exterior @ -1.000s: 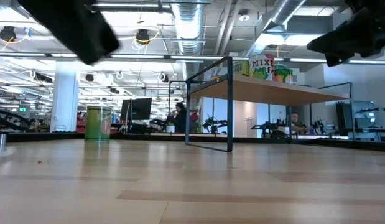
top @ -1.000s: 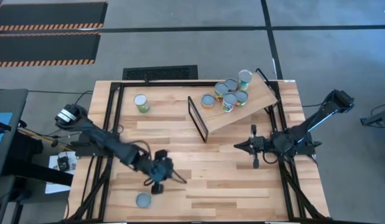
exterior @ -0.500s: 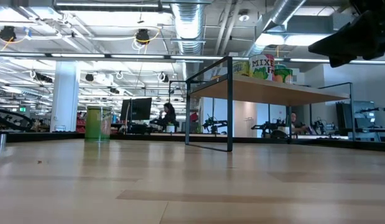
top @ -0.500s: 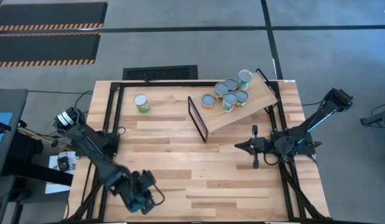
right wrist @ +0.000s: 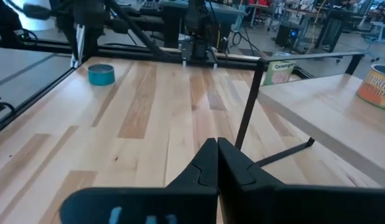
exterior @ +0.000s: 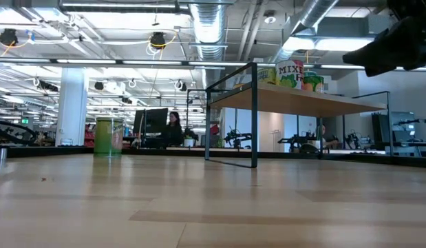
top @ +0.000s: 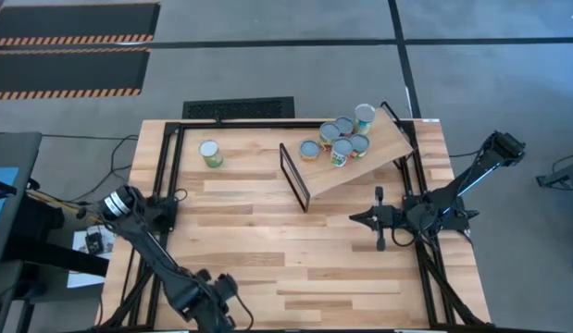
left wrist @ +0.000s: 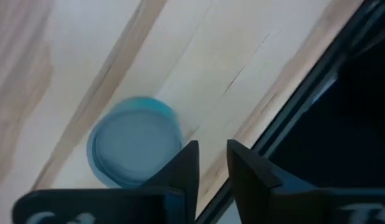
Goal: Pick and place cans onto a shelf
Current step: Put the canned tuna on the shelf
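Left wrist view looks straight down on a teal can (left wrist: 135, 149) standing upright on the bench (left wrist: 180, 56), its round grey top facing the camera and its long axis vertical. The left claw (left wrist: 212, 163) hangs just beside the can, toward the bench's black edge rail, with its fingers only slightly apart. For a grasp, it would have to shift sideways over the tin and spread wider.

From above, the left claw (top: 212, 313) sits at the near edge of the bench (top: 249, 213), far closer to this can than the right claw (top: 356, 218), which waits with its fingers together in front of the shelf (top: 383, 148). Six cans (top: 342, 137) already stand on the shelf, and a green can (top: 209, 154) stands alone at the far left of the bench.

A second ago the left arm was nearer the bench's middle, with the teal can showing in front of it. Since then the arm has swung outward and now covers the can from overhead. The right arm has not moved.
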